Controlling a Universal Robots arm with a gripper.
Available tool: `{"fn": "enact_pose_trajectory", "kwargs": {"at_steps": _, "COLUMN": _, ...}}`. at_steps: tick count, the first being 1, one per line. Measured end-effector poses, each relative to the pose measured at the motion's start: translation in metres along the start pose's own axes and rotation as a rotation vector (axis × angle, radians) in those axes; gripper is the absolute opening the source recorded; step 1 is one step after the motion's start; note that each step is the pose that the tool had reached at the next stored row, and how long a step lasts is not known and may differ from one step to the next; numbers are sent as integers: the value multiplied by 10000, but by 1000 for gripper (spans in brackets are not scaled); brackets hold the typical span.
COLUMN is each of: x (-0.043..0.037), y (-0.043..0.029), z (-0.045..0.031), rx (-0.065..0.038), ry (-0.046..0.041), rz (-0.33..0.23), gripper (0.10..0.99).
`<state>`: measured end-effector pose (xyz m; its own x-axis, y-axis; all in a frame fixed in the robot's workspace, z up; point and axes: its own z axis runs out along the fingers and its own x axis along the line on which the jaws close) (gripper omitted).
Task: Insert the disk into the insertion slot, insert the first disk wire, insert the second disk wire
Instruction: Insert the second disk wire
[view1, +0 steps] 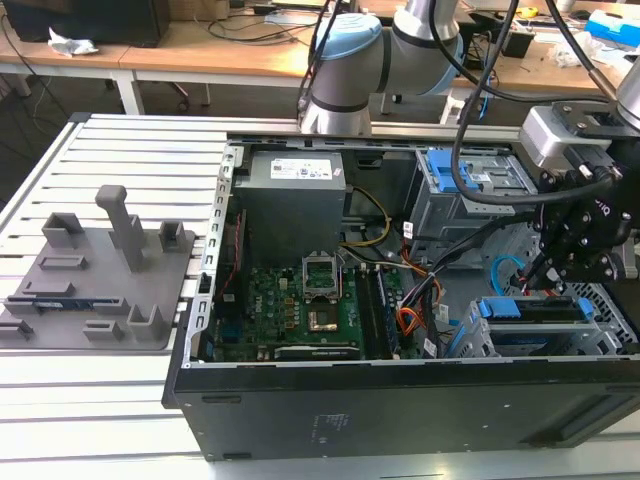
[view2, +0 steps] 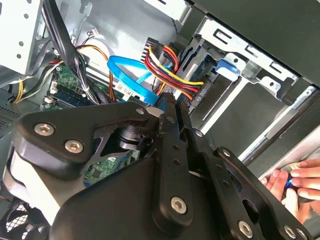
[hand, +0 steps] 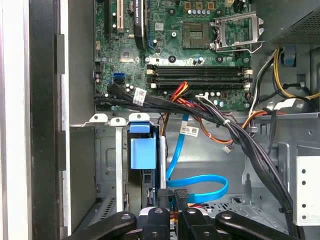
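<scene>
The disk (view1: 535, 310) in its blue caddy (hand: 142, 152) sits inside the insertion slot (view1: 603, 322), a low grey perforated cage (hand: 107, 165). My gripper (hand: 171, 202) is right at the disk's end, shut on the plug of the light blue disk wire; a red, orange and black bundle lies beside the fingertips (view2: 167, 107). In the exterior view the gripper (view1: 555, 285) hangs just above the disk. The light blue wire loops beside the fingers. Its plug end is held between them, and whether it is seated is hidden. The same blue loop (view2: 125, 75) shows beyond the gripper.
The open computer case (view1: 400, 400) holds a motherboard (view1: 300, 310), a power supply (view1: 295, 195) and a taller cage with a blue latch (view1: 465, 185). Black cable bundles (hand: 235, 135) cross near the slot. A person's hand (view2: 295, 182) rests at the case's edge. A grey fixture plate (view1: 100, 280) lies on the exterior view's left.
</scene>
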<state>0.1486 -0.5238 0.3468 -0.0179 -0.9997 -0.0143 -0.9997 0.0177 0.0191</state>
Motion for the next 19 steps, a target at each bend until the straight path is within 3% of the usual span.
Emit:
{"fn": "enact_pose_trajectory", "kwargs": {"at_steps": 6, "x": 19, "y": 1, "z": -63, "rx": 4, "ry": 0, "rz": 0, "gripper": 161}}
{"fn": "enact_pose_trajectory", "kwargs": {"at_steps": 9, "x": 106, "y": 1, "z": -65, "rx": 5, "ry": 0, "rz": 1, "gripper": 161}}
{"fn": "enact_pose_trajectory", "kwargs": {"at_steps": 19, "x": 125, "y": 1, "z": -65, "rx": 5, "ry": 0, "rz": 23, "gripper": 161}}
